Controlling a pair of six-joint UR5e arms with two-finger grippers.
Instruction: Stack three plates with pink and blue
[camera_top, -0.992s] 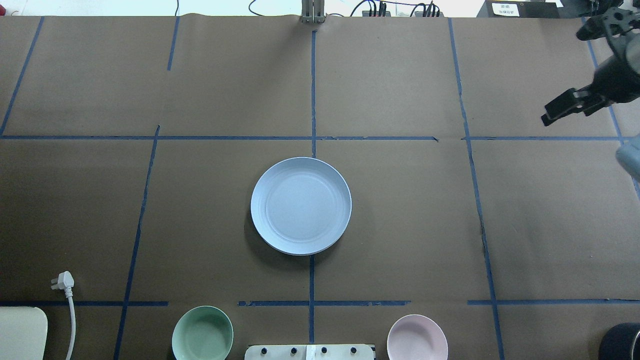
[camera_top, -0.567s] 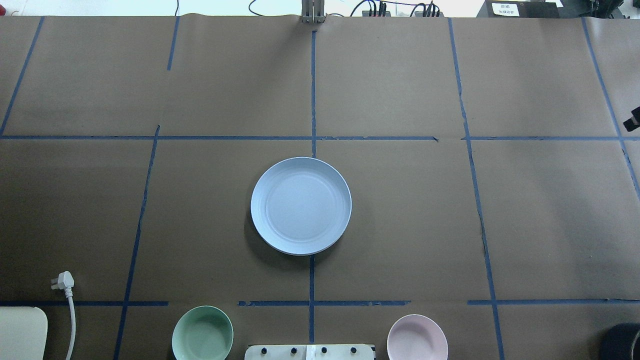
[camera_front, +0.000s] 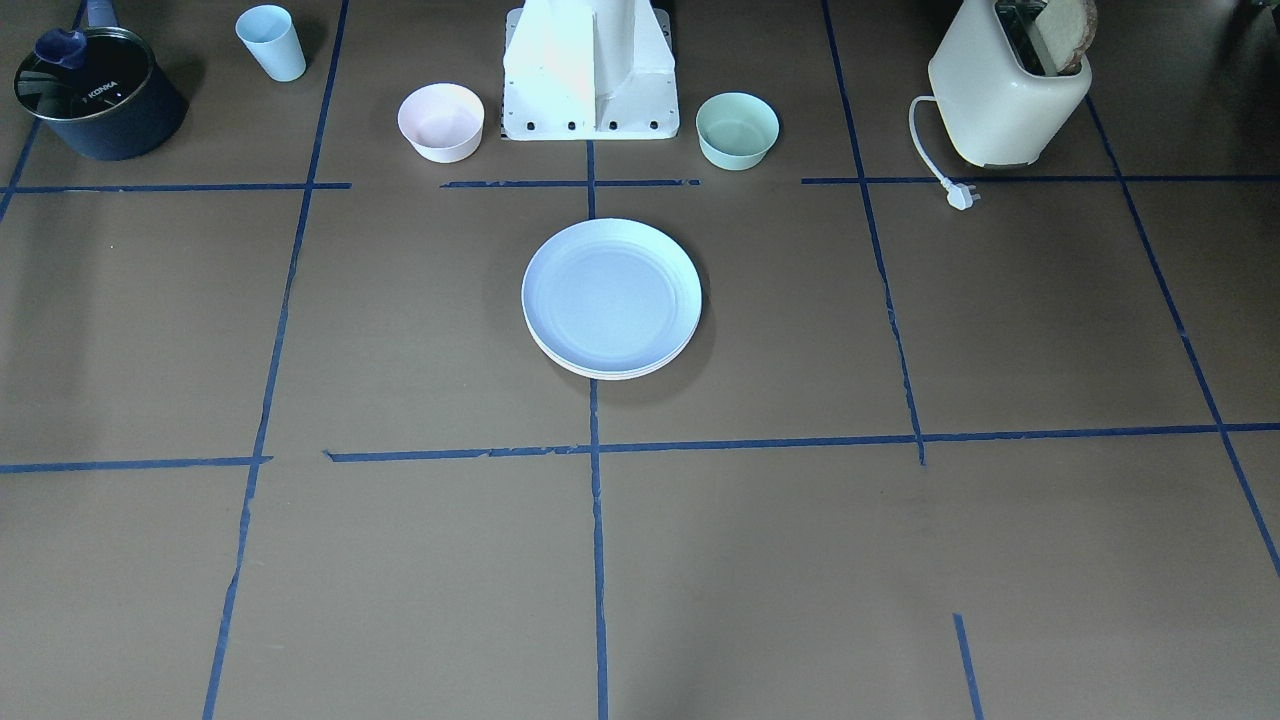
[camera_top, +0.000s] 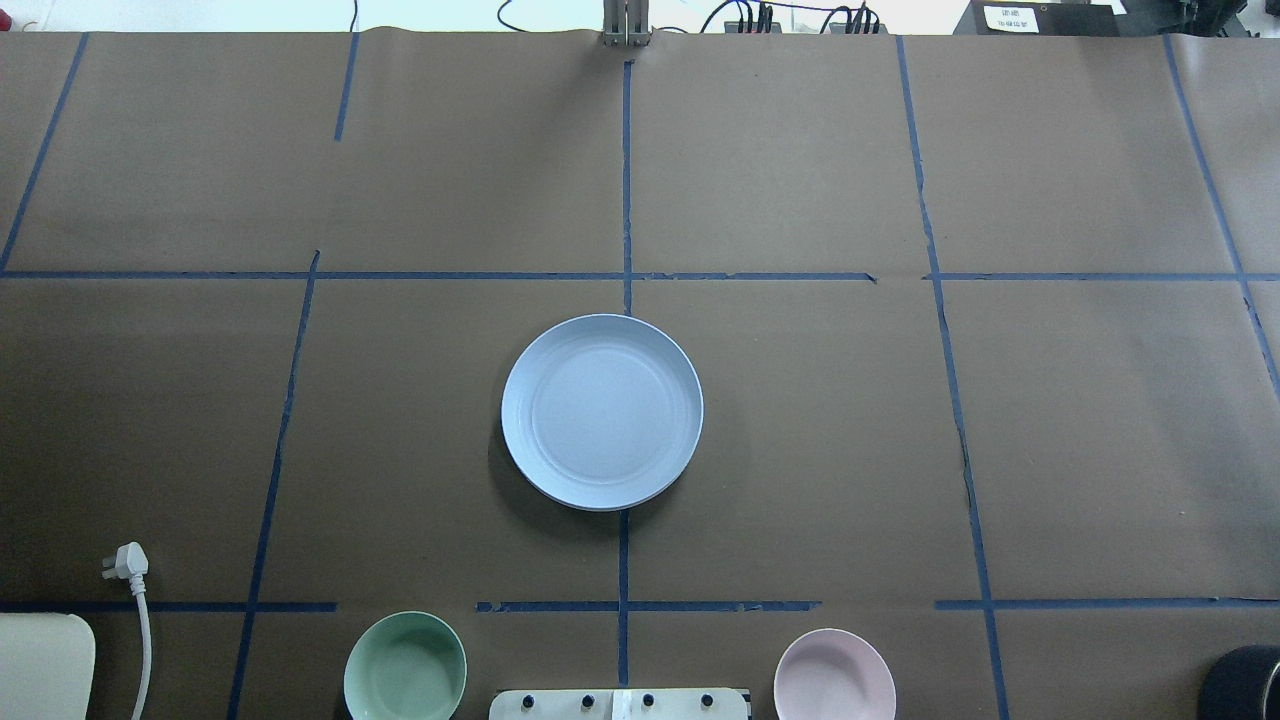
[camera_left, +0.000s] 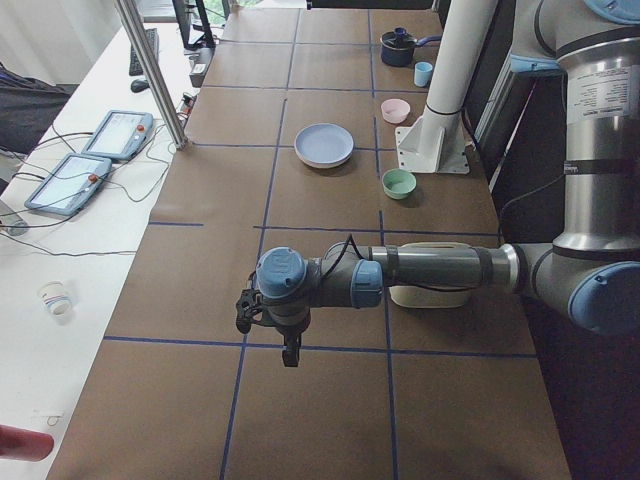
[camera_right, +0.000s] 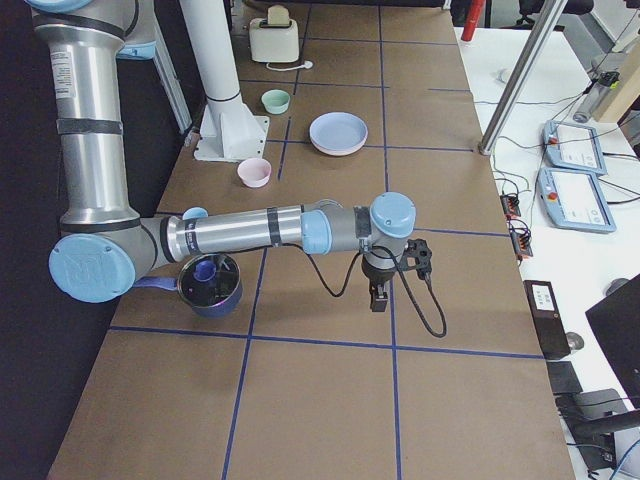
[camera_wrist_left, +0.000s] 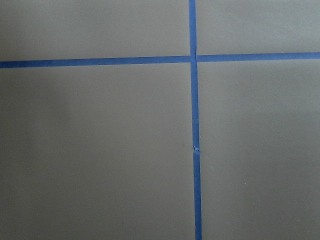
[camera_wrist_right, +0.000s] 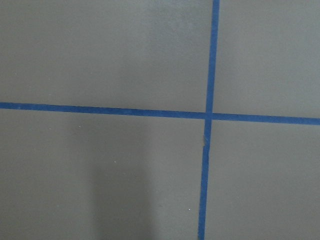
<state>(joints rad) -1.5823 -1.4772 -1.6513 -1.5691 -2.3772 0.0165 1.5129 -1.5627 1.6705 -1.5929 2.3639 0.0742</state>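
A light blue plate (camera_top: 602, 412) lies at the table's middle, on top of a stack. In the front-facing view (camera_front: 610, 297) pale rims of plates under it show along its near edge; their colour is unclear. No pink plate shows on its own. My left gripper (camera_left: 290, 352) hangs over bare table far from the stack, seen only in the exterior left view. My right gripper (camera_right: 379, 297) hangs over bare table at the other end, seen only in the exterior right view. I cannot tell whether either is open or shut. Both wrist views show only brown paper and blue tape.
A green bowl (camera_top: 405, 666) and a pink bowl (camera_top: 835, 675) flank the robot base (camera_front: 590, 70). A toaster (camera_front: 1008, 90) with its white plug (camera_top: 127, 562), a dark pot (camera_front: 95, 95) and a blue cup (camera_front: 271, 42) stand along the robot's side.
My right arm has swung out of the overhead view past its right edge. The plate stack and bowls have not moved.
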